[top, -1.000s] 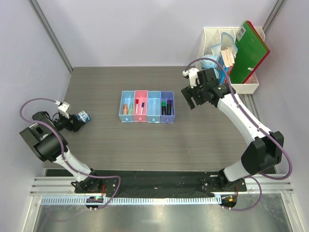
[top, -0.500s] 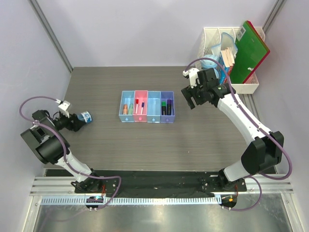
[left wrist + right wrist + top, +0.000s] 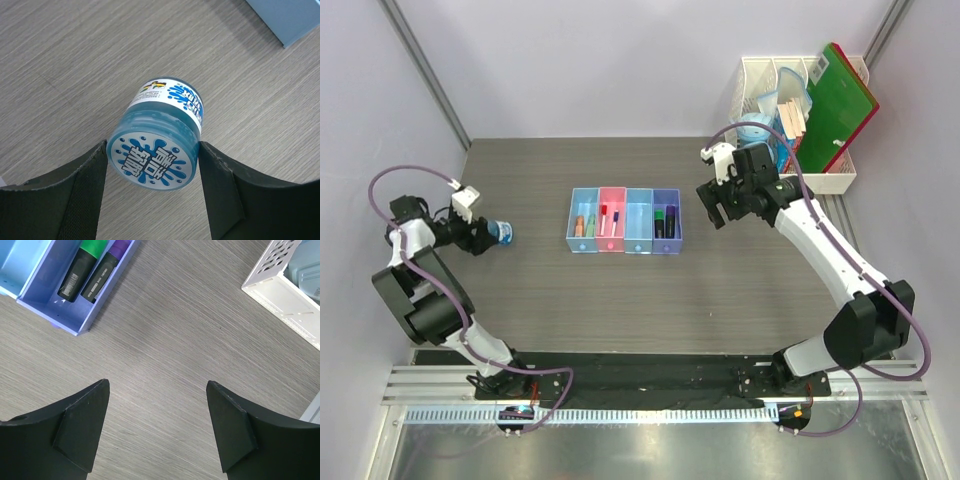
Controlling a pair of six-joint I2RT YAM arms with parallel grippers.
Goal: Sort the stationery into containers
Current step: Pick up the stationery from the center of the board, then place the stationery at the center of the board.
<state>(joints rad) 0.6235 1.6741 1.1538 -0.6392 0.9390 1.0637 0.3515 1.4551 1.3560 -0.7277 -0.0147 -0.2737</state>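
The left gripper (image 3: 153,150) is pinching the round blue tub (image 3: 157,135) - both black pads are pressing its curved wall, and the printed lid is facing the wrist camera. In the top view the tub is held over the left side of the table (image 3: 620,300), well apart from the row of bins (image 3: 625,222). It is hanging clear of the wood. The right gripper (image 3: 157,427) is hanging spread and empty over bare table, between the purple bin (image 3: 50,305) and the white rack (image 3: 280,305).

Risks, as I am judging them: the tub wall is smooth, glossy and round, and flat pads are meeting it along narrow lines only, so it is likely rolling or squirting out if the arm is swinging fast. The tub is also looking wide against the slim bins - it may be catching a rim and tipping the light plastic row.

The tub is translucent blue hard plastic with a slick label. The table is matte grey wood-grain. The bins are thin-walled rectangles, and the markers (image 3: 95,270) lying in the purple one are black barrels with green and purple ends.
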